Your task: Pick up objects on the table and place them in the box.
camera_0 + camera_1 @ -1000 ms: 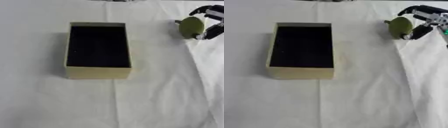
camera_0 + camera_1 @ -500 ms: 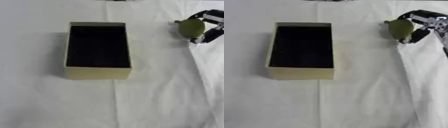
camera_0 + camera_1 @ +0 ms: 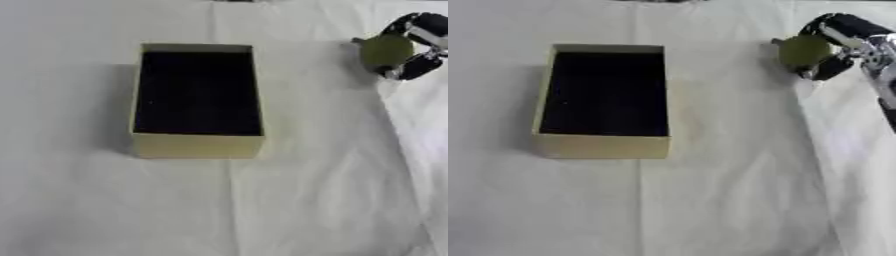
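The bench [image 3: 262,210] fills both views, draped in a white cloth with soft creases running toward the near edge and a fold line down the right side. On it, left of centre, sits the box [image 3: 198,146], a pale tan rectangular carton with a dark, empty interior, its long axis running away from the robot, open side up. At the far right, the right hand [image 3: 840,45] comes in from the edge with its black fingers curled round a small olive-green object [image 3: 802,51], roundish with a little stub pointing left; the fingers wrap it from above and below, so the hand is closed on it. Whether the object rests on the cloth or is just lifted off it cannot be told. The relation that matters: the box lies to the left of the held object and a little nearer the robot, well apart from it, with bare cloth between. Carrying it there looks like a leftward sweep across open cloth, then a release over the dark opening. The left hand shows in neither view, so the right is the only one placed for this. No other loose objects appear on the cloth.
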`<state>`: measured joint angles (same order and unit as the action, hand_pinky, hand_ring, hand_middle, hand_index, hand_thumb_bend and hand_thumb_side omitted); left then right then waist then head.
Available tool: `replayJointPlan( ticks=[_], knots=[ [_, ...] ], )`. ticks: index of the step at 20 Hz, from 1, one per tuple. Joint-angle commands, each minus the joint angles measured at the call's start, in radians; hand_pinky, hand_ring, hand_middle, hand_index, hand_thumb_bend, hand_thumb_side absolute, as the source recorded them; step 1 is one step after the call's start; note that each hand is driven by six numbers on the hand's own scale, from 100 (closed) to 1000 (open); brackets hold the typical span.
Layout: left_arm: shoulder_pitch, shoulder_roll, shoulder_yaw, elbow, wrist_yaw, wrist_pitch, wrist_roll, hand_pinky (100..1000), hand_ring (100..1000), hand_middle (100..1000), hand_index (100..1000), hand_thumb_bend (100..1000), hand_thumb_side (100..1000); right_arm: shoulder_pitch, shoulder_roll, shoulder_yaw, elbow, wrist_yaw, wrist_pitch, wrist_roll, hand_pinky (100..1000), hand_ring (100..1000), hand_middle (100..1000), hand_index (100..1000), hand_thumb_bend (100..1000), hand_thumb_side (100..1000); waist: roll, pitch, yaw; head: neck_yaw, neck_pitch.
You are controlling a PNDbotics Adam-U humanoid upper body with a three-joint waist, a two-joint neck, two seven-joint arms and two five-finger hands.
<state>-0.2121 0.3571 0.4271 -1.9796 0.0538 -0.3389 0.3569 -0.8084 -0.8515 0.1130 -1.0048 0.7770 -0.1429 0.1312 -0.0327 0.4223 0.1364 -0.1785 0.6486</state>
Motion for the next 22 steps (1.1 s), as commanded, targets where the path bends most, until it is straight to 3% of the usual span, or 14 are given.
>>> replayJointPlan(
  ticks=[1,5,11,16,20,21,22],
  knots=[
    [-0.009,0.014,0.008,-0.017,0.001,0.001,-0.002,624,624,614,745,431,448,-0.005,-0.019,0.003,-0.021,0.039,0.004,-0.150,722,730,576,671,363,100,0.002,-0.018,0.000,-0.004,-0.011],
    [-0.009,0.013,0.008,-0.018,0.001,0.003,-0.003,624,623,614,745,428,448,0.028,-0.033,0.023,-0.118,0.052,-0.014,-0.280,680,674,541,629,346,100,0.000,-0.018,0.000,-0.004,-0.009],
    [-0.010,0.014,0.007,-0.020,0.001,0.006,-0.003,625,623,614,744,427,446,0.074,-0.069,0.029,-0.272,0.039,-0.013,-0.364,657,646,508,592,331,100,-0.004,-0.024,-0.002,-0.004,-0.009],
    [-0.010,0.017,0.008,-0.020,0.000,0.007,-0.001,625,624,614,744,426,445,0.114,-0.110,0.021,-0.431,-0.013,-0.002,-0.374,653,636,510,593,320,100,-0.008,-0.030,-0.004,-0.003,-0.009],
    [-0.011,0.018,0.007,-0.020,0.001,0.008,-0.002,625,624,614,744,426,446,0.138,-0.140,0.019,-0.603,-0.051,-0.001,-0.336,652,631,527,608,315,100,-0.010,-0.033,-0.006,-0.003,-0.006],
    [-0.011,0.018,0.007,-0.020,0.001,0.008,-0.002,625,624,614,744,425,445,0.138,-0.144,0.023,-0.650,-0.059,-0.006,-0.323,650,629,527,607,259,100,-0.011,-0.034,-0.006,-0.004,-0.005],
    [-0.011,0.019,0.006,-0.020,0.001,0.008,-0.002,626,624,615,744,426,445,0.136,-0.146,0.029,-0.693,-0.069,-0.009,-0.308,648,627,525,606,314,100,-0.011,-0.035,-0.006,-0.005,-0.004]
  ],
)
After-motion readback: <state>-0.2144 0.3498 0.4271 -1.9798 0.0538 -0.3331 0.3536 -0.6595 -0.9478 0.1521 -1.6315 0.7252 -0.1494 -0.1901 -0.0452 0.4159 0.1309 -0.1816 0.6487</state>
